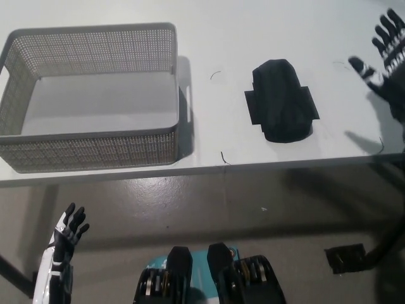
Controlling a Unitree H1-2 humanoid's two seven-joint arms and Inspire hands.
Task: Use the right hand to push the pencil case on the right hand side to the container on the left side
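So my right hand (387, 60) hovers far right of the pencil case (281, 101), fingers spread & holding nothing, placed to sweep it left toward the basket (95, 149); left hand (66, 237) idles low, fingers apart.

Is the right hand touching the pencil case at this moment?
Apart. The head view shows bare white table between the open black right hand, raised near the picture's right edge, and the pencil case. The left hand rests low.

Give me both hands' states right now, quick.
Left hand: open, holding nothing, resting low beside the table.
Right hand: open, fingers spread, above the table right of the pencil case, not touching it.
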